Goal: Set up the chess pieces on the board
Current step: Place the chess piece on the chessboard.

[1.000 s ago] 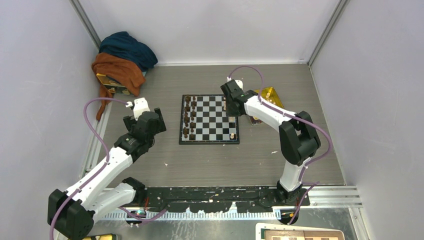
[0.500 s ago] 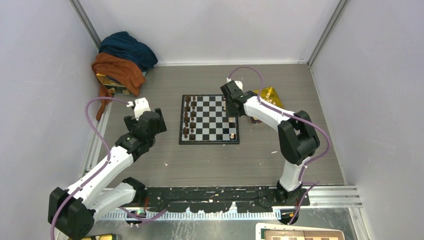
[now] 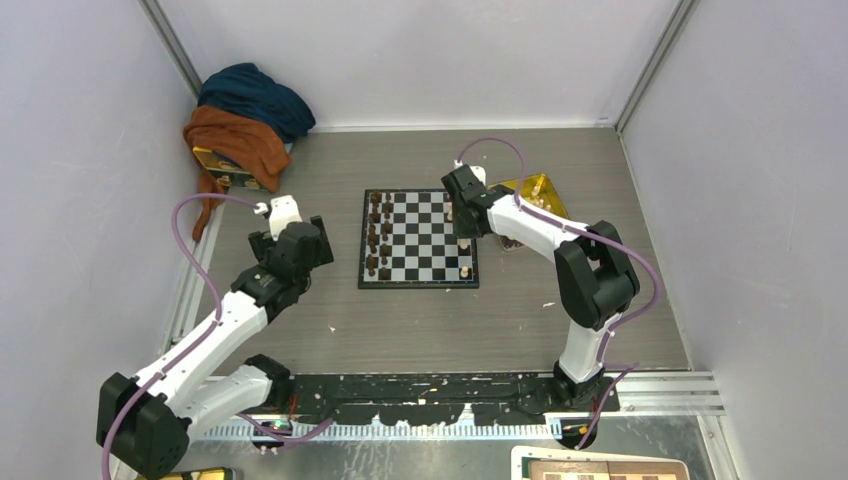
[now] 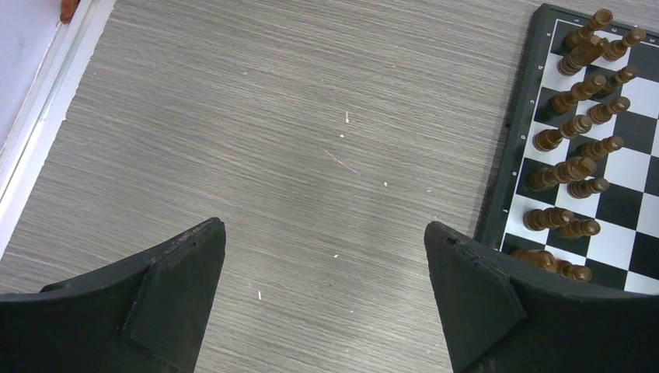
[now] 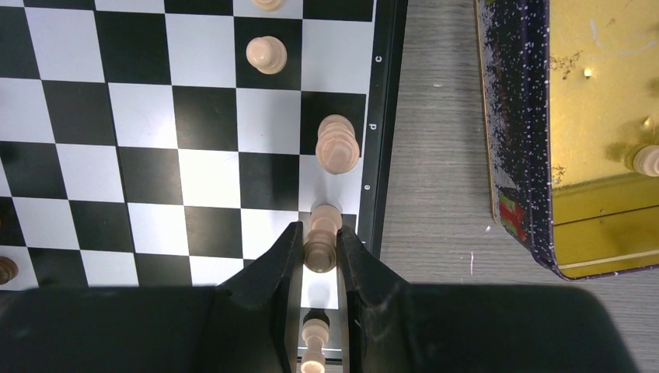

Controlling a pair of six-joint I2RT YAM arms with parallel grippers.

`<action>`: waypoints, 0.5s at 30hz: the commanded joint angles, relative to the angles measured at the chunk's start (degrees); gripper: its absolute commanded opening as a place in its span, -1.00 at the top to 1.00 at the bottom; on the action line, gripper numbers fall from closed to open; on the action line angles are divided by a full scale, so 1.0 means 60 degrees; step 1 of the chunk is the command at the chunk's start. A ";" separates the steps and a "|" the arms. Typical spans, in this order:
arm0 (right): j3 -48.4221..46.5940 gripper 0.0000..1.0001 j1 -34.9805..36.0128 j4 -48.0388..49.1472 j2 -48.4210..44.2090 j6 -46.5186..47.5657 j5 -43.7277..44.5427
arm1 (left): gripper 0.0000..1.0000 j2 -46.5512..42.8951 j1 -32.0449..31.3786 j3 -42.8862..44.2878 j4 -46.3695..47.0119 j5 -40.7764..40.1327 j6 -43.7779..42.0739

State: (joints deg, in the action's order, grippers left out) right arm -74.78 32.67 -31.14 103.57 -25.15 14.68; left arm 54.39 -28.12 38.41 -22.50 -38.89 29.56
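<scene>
The board (image 3: 420,262) lies mid-table. My right gripper (image 5: 319,233) hangs over its right edge column, shut on a light-tan chess piece (image 5: 320,247) pinched upright between the fingertips. More light-tan pieces stand along that side: one (image 5: 337,145) just ahead, one (image 5: 266,54) farther on, one (image 5: 314,334) behind the fingers. From above, the right gripper (image 3: 458,215) covers the board's far right corner. Left of the board, my left gripper (image 4: 325,233) hangs open over bare table with nothing between its fingers. Dark brown pieces (image 4: 579,148) fill the board's left two columns.
A shiny yellow tray (image 5: 598,116) lies just right of the board and holds a light piece (image 5: 646,159). Blue and orange cloths (image 3: 245,115) are heaped over a box in the far left corner. Walls close in the table on three sides.
The right gripper has crept slightly down and toward the table's near edge with the piece still in its fingers. The left arm has not moved.
</scene>
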 commanded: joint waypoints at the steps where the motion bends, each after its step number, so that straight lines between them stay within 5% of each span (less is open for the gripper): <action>1: 0.0020 0.98 0.0048 0.0297 -0.0200 0.0017 0.0094 | -0.99 0.0039 -0.0045 0.0035 0.0611 -0.0083 0.0051; 15: 0.0018 0.98 0.0044 0.0603 -0.0246 0.0053 0.0296 | -0.99 0.0048 -0.0045 0.0087 0.0645 -0.0034 -0.0027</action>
State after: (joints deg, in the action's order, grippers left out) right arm -74.35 32.67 -30.17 103.55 -25.17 14.96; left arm 54.92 -28.12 38.41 -22.02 -38.72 29.52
